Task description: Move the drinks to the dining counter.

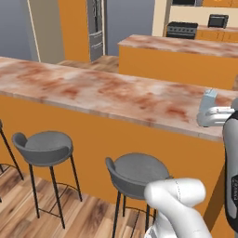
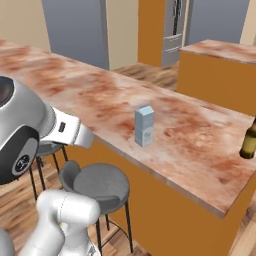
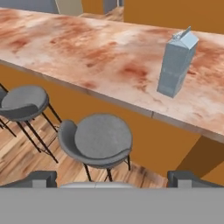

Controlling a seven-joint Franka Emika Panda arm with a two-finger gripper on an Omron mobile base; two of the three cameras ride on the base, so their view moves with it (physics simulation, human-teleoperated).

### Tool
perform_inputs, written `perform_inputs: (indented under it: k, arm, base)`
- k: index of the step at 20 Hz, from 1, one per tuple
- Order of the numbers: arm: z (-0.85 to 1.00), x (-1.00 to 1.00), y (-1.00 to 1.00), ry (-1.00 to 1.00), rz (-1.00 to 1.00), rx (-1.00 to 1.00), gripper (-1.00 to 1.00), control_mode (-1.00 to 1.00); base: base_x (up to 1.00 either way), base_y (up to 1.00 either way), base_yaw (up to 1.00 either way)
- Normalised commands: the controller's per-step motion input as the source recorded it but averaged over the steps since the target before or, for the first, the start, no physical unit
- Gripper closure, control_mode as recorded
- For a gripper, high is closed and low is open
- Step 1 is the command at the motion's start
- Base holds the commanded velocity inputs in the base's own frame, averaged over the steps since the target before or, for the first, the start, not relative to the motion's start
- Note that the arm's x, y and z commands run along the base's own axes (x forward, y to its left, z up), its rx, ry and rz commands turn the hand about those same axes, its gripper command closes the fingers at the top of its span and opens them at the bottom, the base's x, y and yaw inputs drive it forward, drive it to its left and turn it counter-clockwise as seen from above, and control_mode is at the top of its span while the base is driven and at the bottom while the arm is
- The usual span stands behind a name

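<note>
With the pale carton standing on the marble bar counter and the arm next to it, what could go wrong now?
1. The pale blue-grey rectangular carton stands upright not far from the near edge of the long reddish-brown marble dining counter; a swing of the white arm might tip it off.
2. The dark bottle stands near the counter's end; a nudge may topple it.
3. The open gripper hangs above the grey bar stools, which the arm might strike if it drops.

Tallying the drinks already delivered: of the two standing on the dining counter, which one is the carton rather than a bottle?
The pale blue-grey carton, boxy with a gabled top, stands mid-counter. The other, a dark bottle, stands near the dining counter's end.
</note>
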Motion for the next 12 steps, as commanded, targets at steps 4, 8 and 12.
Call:
perform_inputs:
  k: [4, 8, 12]
  arm:
    - [0.00, 0.00, 0.00, 0.00, 0.00, 0.00, -1.00, 1.00]
    - [0.00, 0.00, 0.00, 0.00, 0.00, 0.00, -1.00, 1.00]
    - [0.00, 0.00, 0.00, 0.00, 0.00, 0.00, -1.00, 1.00]
  base:
    - [-0.14, -0.91, -0.16]
    - [-0.01, -1.00, -0.34]
    - [0.00, -1.00, -0.33]
